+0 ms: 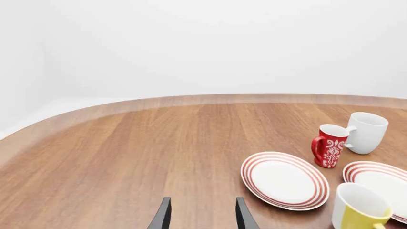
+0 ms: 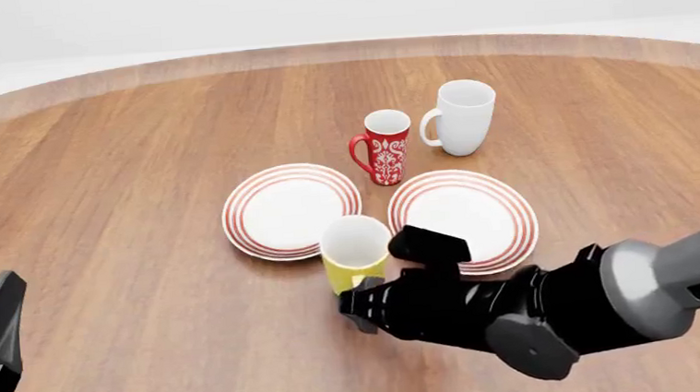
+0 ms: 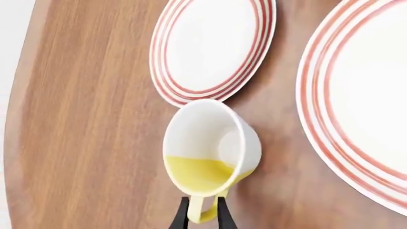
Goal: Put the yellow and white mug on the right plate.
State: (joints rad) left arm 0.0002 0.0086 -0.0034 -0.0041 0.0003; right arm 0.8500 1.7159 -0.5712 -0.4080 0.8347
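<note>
While your right gripper [image 3: 203, 210] has its two fingers closed in narrow on either side of the handle of the yellow and white mug [image 2: 356, 250], the mug stands upright on the table [image 2: 142, 220], in the gap between the near edges of the two plates and just beside both; whether it has left the wood at all, I cannot tell. So you look to be at the grasp step, with the lift and carry yet to do. The next move calls for a straight raise, high enough that the mug's base clears the rim of the right plate [image 2: 513, 205], then a short travel to your right and forward so it comes down on the plate's white centre rather than on the red rings. Keep the wrist level, since a hold on the handle alone may let the mug swing. The left plate [image 2: 244, 217] lies close on the other side, so don't drift left. The red mug [image 2: 385, 146] and the white mug [image 2: 462, 117] stand beyond the plates, near the right plate's far edge; stop short of them. Your left gripper [image 1: 202, 214] hangs open and empty, well apart at the near left, and the table there is bare.
</note>
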